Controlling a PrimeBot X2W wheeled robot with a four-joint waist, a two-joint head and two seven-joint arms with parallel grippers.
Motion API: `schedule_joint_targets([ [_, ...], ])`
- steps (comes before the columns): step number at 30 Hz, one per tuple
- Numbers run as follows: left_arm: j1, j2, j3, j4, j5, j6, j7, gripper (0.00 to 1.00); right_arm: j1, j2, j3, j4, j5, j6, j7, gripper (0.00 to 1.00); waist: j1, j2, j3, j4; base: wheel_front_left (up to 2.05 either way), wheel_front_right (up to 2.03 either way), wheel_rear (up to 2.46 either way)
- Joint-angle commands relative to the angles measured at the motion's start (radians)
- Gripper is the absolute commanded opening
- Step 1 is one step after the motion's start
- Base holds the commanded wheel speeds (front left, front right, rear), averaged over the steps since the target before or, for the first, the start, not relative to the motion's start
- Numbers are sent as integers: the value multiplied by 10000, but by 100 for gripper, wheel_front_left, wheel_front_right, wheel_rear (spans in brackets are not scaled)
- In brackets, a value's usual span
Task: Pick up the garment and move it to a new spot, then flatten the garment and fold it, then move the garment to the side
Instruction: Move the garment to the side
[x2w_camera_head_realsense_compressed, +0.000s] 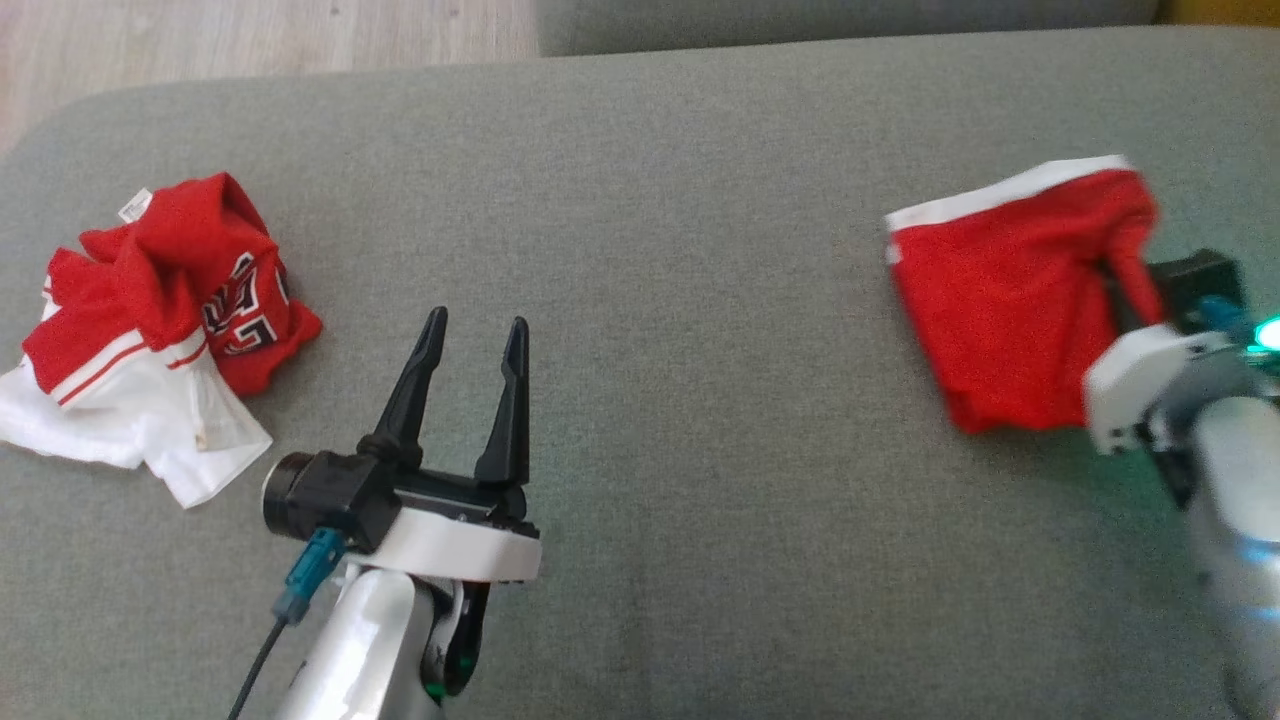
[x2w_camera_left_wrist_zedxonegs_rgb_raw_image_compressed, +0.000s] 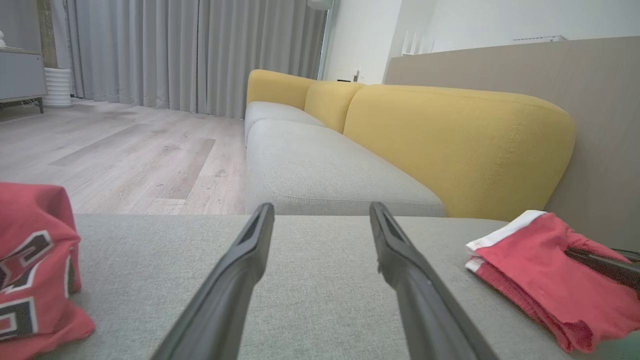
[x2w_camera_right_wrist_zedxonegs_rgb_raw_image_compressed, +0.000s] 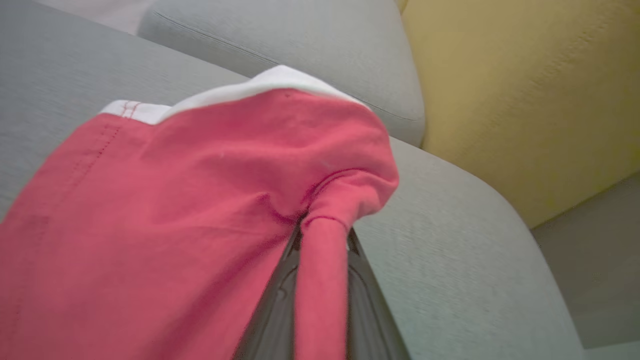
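Left gripper (x2w_camera_left_wrist_zedxonegs_rgb_raw_image_compressed: 321, 206) spread over grey cushion (x2w_camera_left_wrist_zedxonegs_rgb_raw_image_compressed: 320, 300); red garment (x2w_camera_left_wrist_zedxonegs_rgb_raw_image_compressed: 545, 270) right — jersey (x2w_camera_left_wrist_zedxonegs_rgb_raw_image_compressed: 35, 260) left.

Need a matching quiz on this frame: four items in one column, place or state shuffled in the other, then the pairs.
1. left gripper
2. right gripper
3. red shorts
4. crumpled jersey

A. bunched on the cushion, at the robot's left
B. fingers apart, nothing between them
C. pinched at one edge, at the robot's right
D. fingers clamped shut

Pairs: 1-B, 2-D, 3-C, 4-A
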Motion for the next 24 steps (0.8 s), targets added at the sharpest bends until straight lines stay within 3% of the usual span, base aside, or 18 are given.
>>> schedule_joint_targets([
  [1, -196, 41, 364, -346, 24, 1, -63, 100, -102, -533, 276, -309, 126, 21, 82, 0, 1, 0, 146, -2, 0, 0, 0],
  [6, -351, 41, 408, -382, 83, -90, -63, 100, -183, -1949, 79, -177, 285, 21, 222, 0, 1, 0, 481, 133, 0, 0, 0],
  [12, -547, 41, 488, -391, 171, -185, -63, 100, -296, -2951, -784, -76, -8, 21, 349, 0, 1, 0, 846, 339, 0, 0, 0],
  [16, -644, 41, 527, -408, 192, -241, -63, 100, -320, -3193, -1290, -18, -270, 21, 364, 0, 1, 0, 1012, 449, 0, 0, 0],
  [24, -704, 41, 559, -415, 226, -262, -63, 100, -359, -3046, -2019, -149, -692, 21, 362, 0, 1, 0, 1180, 446, 0, 0, 0],
])
